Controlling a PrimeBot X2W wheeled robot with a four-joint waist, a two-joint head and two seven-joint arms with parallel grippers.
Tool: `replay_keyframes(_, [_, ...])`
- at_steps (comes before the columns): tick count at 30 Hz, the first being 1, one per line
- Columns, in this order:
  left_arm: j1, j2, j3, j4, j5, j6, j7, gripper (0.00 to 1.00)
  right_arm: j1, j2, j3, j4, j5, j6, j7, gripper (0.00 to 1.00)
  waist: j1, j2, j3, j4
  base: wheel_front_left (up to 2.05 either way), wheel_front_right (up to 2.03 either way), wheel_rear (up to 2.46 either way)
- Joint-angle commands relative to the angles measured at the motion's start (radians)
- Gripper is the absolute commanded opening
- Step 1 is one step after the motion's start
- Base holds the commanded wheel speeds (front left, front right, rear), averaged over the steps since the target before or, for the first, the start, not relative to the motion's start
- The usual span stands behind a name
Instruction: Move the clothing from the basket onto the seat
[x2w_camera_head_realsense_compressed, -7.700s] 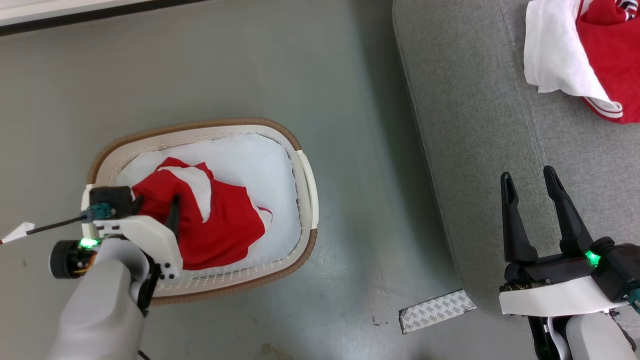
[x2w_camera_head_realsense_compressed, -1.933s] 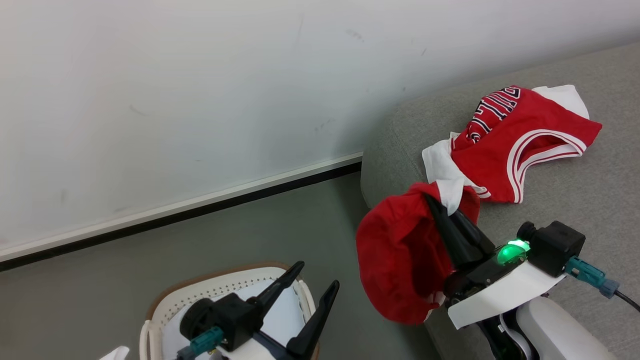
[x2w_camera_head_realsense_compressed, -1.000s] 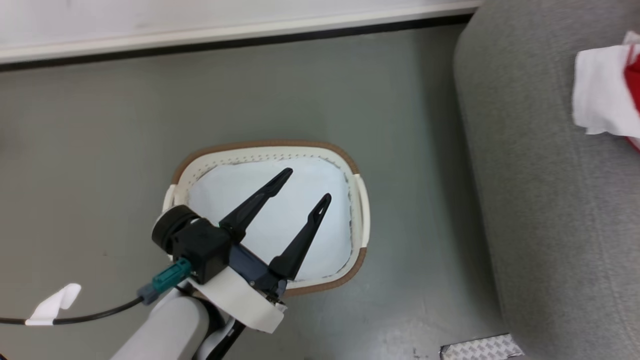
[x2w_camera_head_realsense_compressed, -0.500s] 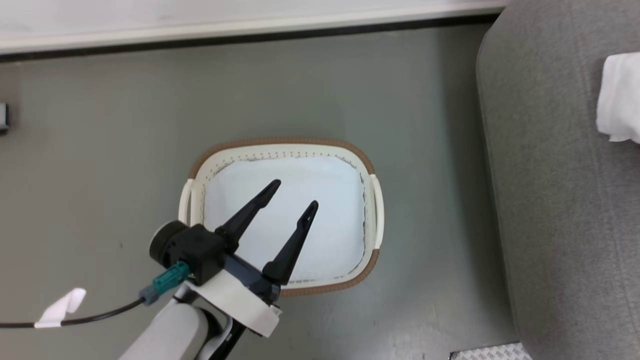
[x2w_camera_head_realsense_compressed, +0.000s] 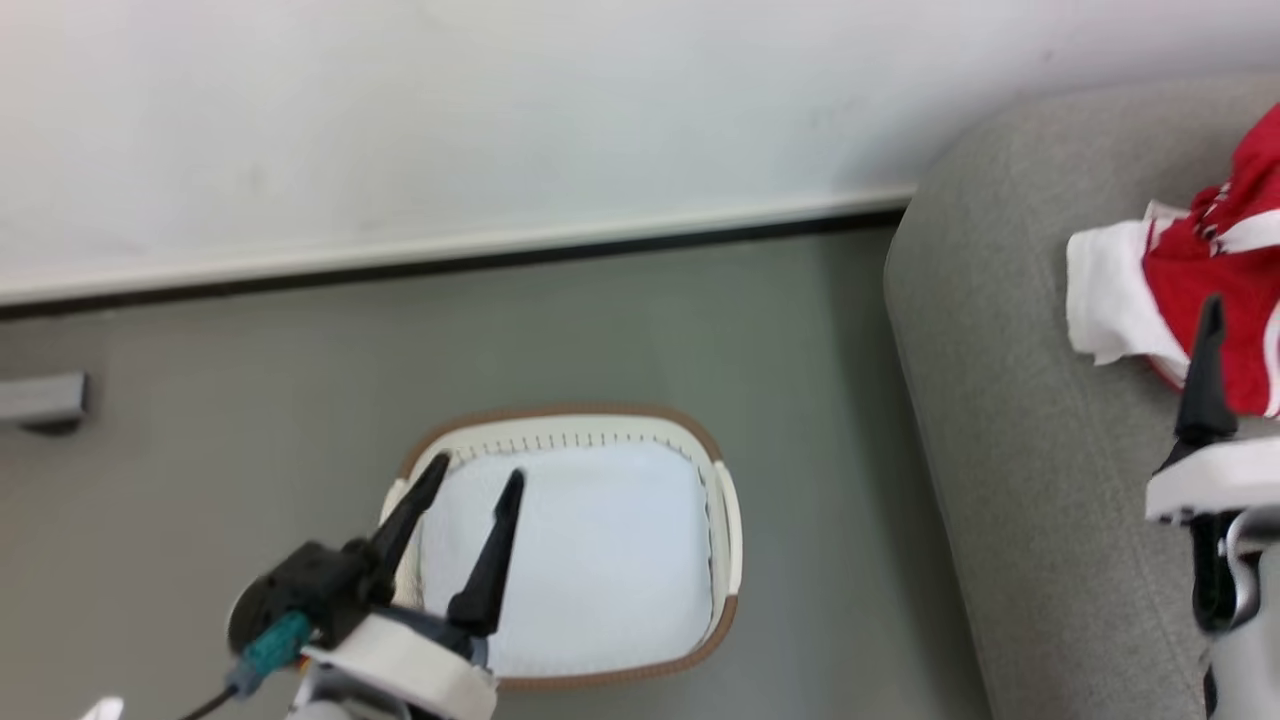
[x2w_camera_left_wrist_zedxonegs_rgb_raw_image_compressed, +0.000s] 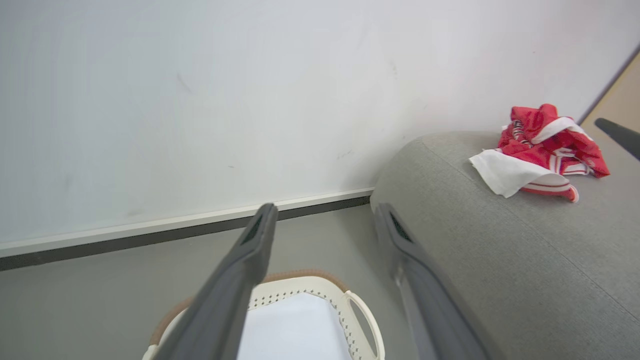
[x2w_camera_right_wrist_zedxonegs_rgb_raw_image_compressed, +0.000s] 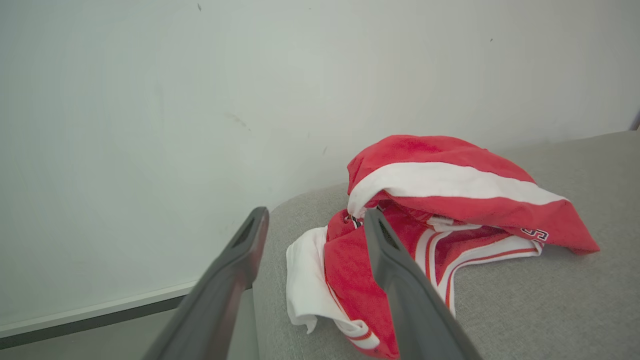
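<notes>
**Garments on the seat, basket bare: back the right arm out clean**

From the head camera I see the basket on the floor at 6 o'clock, and only its pale lining shows inside. The clothing lies in a red and white heap at 2 o'clock on the seat, near the rounded end that faces the basket. I judge the carrying done, with only the retreat left.

The right gripper has its fingers spread wide with nothing pinched between them. In its wrist view the heap sits right of centre, just past the fingertips. One finger crosses the red cloth in that picture, but I cannot tell whether it touches it. The left gripper is spread too, and empty. It hangs over the basket's 9 o'clock rim and points toward the wall.

To do the retreat well, I would:
- Keep the right fingers spread and draw back along their own line, toward 6 o'clock in the wrist view, not sideways through the pile.
- Go slowly at first and watch the white panel and striped trim. Loose folds can hook on a long finger.
- Lift a little before swinging away, since the heap lies close to the seat's end and a drag could pull it off.
- Then check the basket lining once more from above.
</notes>
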Motion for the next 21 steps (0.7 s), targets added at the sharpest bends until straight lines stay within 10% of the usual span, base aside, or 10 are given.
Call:
replay_keyframes(1, [0.041, -0.005, 0.016, 0.014, -0.002, 0.012, -0.005, 1.0, 0.052, -0.004, 0.026, -0.048, 0.011, -0.002, -0.004, 1.0, 0.0002, 0.0, -0.081, -0.001, 0.0, 0.0, 0.0])
replay_keyframes(9, [0.205, -0.06, 0.164, 0.028, 0.059, 0.072, -0.007, 1.0, 0.318, 0.016, 0.16, -0.284, 0.024, -0.002, -0.004, 1.0, 0.0002, 0.0, -0.231, 0.05, 0.0, 0.0, 0.0])
replay_keyframes(21, [0.32, -0.135, 0.349, 0.117, 0.158, -0.014, -0.007, 1.0, 0.538, 0.018, 0.308, -0.356, 0.02, -0.002, -0.003, 1.0, 0.0002, 0.0, -0.303, 0.102, 0.0, 0.0, 0.0])
